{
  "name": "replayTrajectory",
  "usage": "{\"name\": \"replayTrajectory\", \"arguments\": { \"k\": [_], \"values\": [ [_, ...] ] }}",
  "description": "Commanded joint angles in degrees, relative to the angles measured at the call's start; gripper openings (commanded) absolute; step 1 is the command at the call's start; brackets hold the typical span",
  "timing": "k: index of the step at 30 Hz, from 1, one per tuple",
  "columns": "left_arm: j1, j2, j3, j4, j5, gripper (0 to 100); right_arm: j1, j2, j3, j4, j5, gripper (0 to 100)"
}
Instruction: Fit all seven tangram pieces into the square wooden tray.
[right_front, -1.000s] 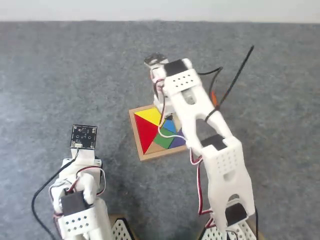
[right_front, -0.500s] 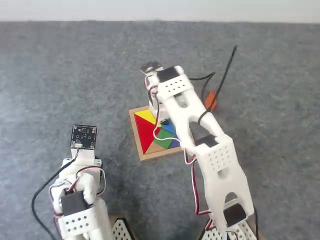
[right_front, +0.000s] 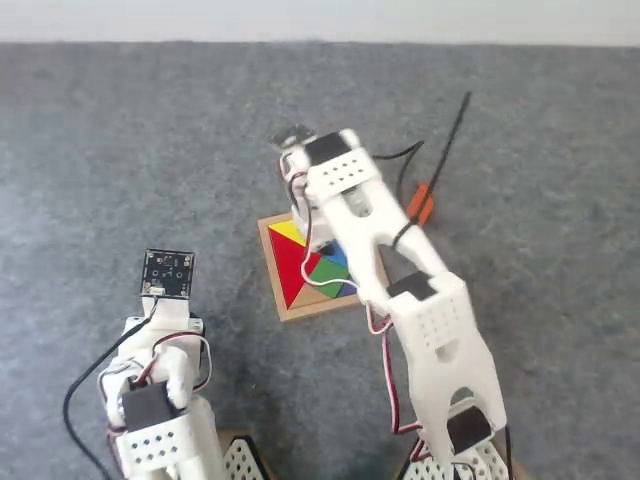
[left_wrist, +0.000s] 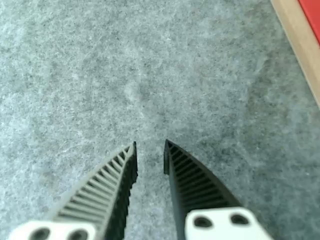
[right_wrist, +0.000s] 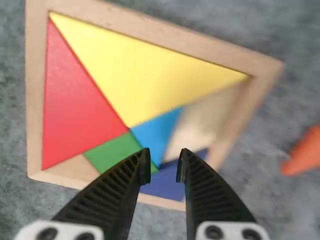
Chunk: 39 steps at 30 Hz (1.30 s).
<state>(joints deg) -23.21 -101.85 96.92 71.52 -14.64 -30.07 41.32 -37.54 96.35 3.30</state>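
Five pieces sit in the tray; one gap remains, the orange piece lies outside. The right pincer and left pincer are narrowly parted, empty.

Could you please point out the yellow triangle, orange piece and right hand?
yellow triangle (right_wrist: 145, 75), right wrist view, face centre
orange piece (right_wrist: 304, 155), right wrist view, middle
right hand (right_wrist: 163, 165), right wrist view, between fingertips

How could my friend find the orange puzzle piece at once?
Start at the square wooden tray on the grey carpet. Just beyond its far right corner, beside the outstretched white arm, lies the orange piece: the one coloured piece lying outside the tray.
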Motion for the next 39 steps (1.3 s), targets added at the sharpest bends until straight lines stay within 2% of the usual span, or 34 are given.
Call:
{"name": "replayTrajectory", "arguments": {
  "k": [1,4,5,9,11,18,25,39],
  "values": [
    [-0.4,-0.7,-0.4,0.4,-0.6,9,7.0,-7.7,-1.1,0.3,-0.4,10.6],
    [-0.4,-0.7,-0.4,0.4,-0.6,9,12.5,-7.4,-1.1,-2.2,-1.4,10.6],
    [-0.4,-0.7,-0.4,0.4,-0.6,9,14.1,-6.7,-1.1,-2.9,-4.2,10.6],
    [-0.4,-0.7,-0.4,0.4,-0.6,9,17.9,-2.4,-1.3,-7.1,-25.8,10.6],
    [-0.4,-0.7,-0.4,0.4,-0.6,9,18.0,-0.8,-1.4,-8.5,-30.3,10.6],
    [-0.4,-0.7,-0.4,0.4,-0.6,9,18.5,-0.4,-1.4,-11.4,-35.8,10.8],
    [-0.4,-0.7,-0.4,0.4,-0.6,9,18.4,0.1,-1.4,-11.3,-36.0,24.5],
    [-0.4,-0.7,-0.4,0.4,-0.6,9,18.9,2.2,-1.5,-14.3,-36.0,22.0]
  ]
}}
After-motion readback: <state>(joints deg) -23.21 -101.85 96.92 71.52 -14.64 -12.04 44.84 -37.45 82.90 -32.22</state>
